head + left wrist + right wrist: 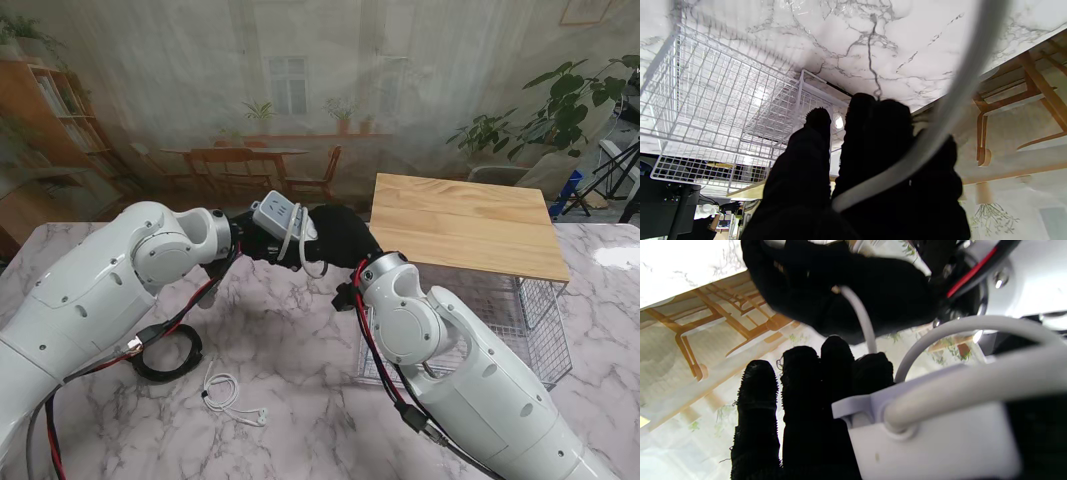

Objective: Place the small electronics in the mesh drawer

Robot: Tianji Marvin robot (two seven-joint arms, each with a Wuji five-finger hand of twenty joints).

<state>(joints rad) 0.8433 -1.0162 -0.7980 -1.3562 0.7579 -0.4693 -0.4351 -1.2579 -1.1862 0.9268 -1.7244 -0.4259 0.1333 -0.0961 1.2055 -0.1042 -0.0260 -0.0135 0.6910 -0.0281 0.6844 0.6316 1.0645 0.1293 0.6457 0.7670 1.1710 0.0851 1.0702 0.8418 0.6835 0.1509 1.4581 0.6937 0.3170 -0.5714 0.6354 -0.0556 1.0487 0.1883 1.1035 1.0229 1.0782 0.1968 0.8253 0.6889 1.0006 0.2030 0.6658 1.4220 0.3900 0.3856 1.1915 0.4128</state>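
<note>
A white power strip point(282, 218) with its white cable point(300, 255) is held up above the table between my two black-gloved hands. In the right wrist view the power strip point(927, 436) lies against my right hand point(343, 235), between its straight fingers point(813, 400) and thumb. My left hand point(262, 247) is curled, and the cable point(923, 146) runs across its fingers point(873, 140). The white mesh drawer point(535, 325) stands pulled out under a wooden top point(460, 220) on the right; I see nothing inside it. White earphones point(232, 395) lie on the marble nearer to me.
A coil of black cable point(165, 355) lies on the table beside my left forearm. The marble table's point(290, 340) far edge runs just past my hands. My right forearm crosses in front of the drawer's left corner.
</note>
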